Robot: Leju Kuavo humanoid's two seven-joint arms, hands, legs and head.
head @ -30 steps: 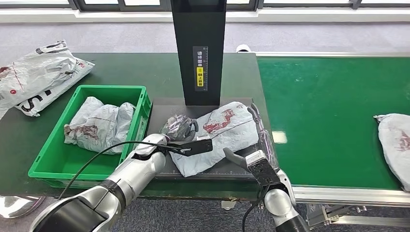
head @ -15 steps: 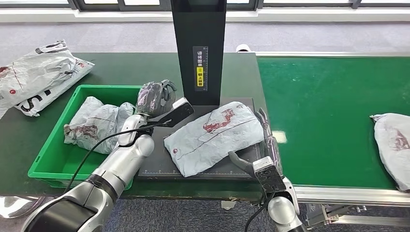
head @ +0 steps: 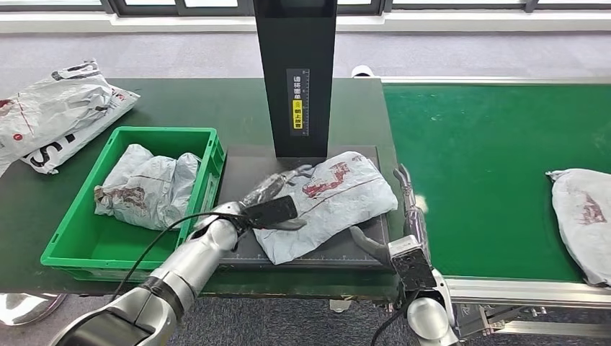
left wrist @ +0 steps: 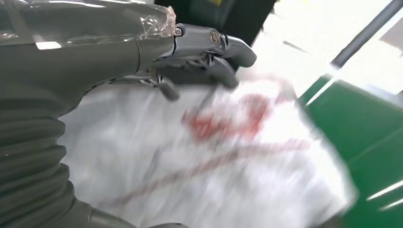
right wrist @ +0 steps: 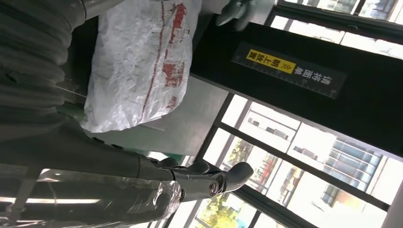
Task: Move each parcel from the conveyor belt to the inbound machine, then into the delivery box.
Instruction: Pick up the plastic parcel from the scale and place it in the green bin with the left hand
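A white parcel with red print (head: 333,196) lies on the inbound machine's dark platform (head: 243,164), below the black pillar (head: 295,72). My left hand (head: 277,189) hovers at the parcel's left edge, blurred and holding nothing. In the left wrist view its fingers (left wrist: 209,57) reach over the parcel (left wrist: 204,161). My right hand (head: 403,213) stands just off the parcel's right edge with fingers spread, holding nothing. The right wrist view shows that hand (right wrist: 204,178) apart from the parcel (right wrist: 142,61). The green delivery box (head: 79,234) holds another parcel (head: 148,189).
A further white parcel (head: 583,220) lies on the green conveyor belt (head: 490,158) at the far right. Large white bags (head: 58,112) sit on the dark table beyond the box. The pillar stands right behind the platform.
My left hand swung up toward the box, then came back down to the parcel's left edge. My right hand drew back from the parcel. The conveyor parcel crept left.
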